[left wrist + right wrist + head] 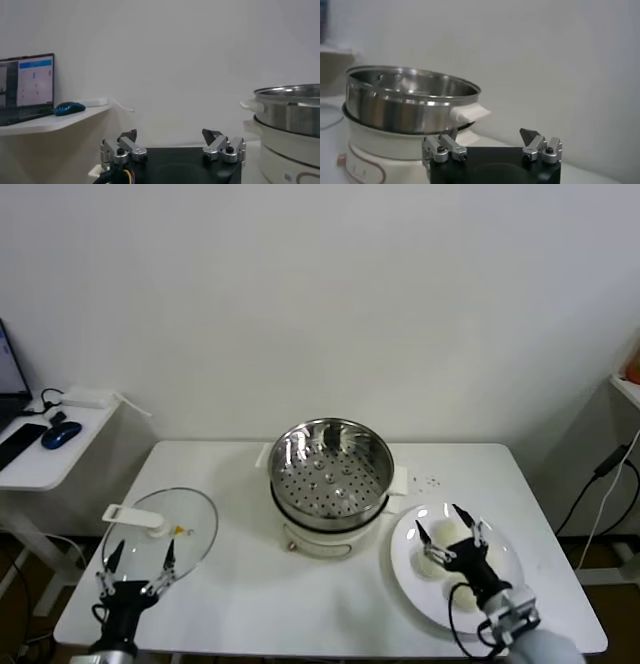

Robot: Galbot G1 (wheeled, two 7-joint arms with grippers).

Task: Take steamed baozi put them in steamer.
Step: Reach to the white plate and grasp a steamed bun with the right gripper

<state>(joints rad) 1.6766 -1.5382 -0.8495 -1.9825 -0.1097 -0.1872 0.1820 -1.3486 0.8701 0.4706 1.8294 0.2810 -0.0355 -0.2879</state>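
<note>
We take the steamer (331, 467), an empty steel basket on its white cooker base (318, 539), as landmark. To its right a white plate (500, 594) bears the steamed baozi (437, 559). The right gripper (450, 529) hangs over them, fingers released, grasping nothing. Left of the steamer lies a glass lid (195, 519); there the left gripper (138, 562) waits, likewise released.

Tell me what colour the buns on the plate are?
Cream-white. The baozi lie on a white plate, seen best in the head view.
</note>
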